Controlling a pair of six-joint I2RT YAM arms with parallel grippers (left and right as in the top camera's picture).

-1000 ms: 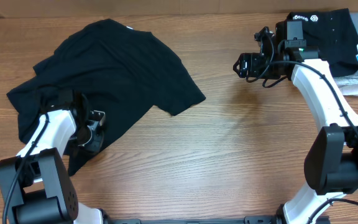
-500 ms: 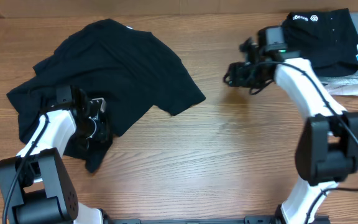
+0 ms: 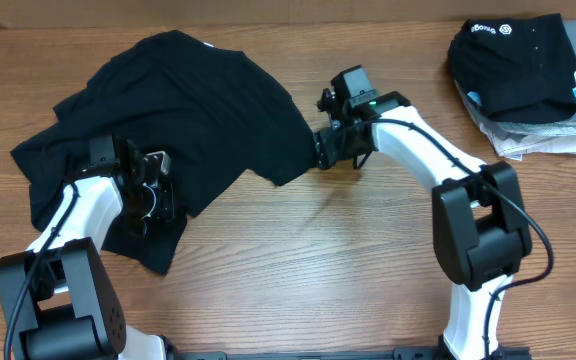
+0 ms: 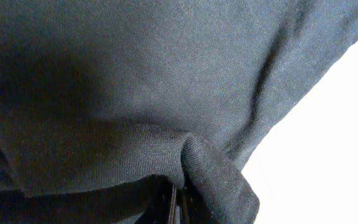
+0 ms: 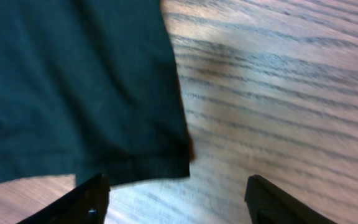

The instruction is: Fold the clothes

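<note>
The black T-shirt (image 3: 183,110) lies crumpled on the left half of the wooden table. My left gripper (image 3: 153,200) is shut on a fold of its lower edge; the left wrist view shows the fabric (image 4: 135,93) pinched between the closed fingers (image 4: 178,205). My right gripper (image 3: 330,148) is open and empty, at the shirt's right sleeve corner. In the right wrist view the sleeve hem (image 5: 104,112) lies just ahead of the spread fingers (image 5: 176,199), apart from them.
A folded black garment with a white logo (image 3: 513,65) rests on folded grey and white pieces (image 3: 543,140) at the table's far right corner. Bare wood (image 3: 368,250) lies between the shirt and that stack.
My right gripper has swept left from beside the folded stack to the shirt's right sleeve corner. My left gripper has pulled its pinched fold a little to the right.
</note>
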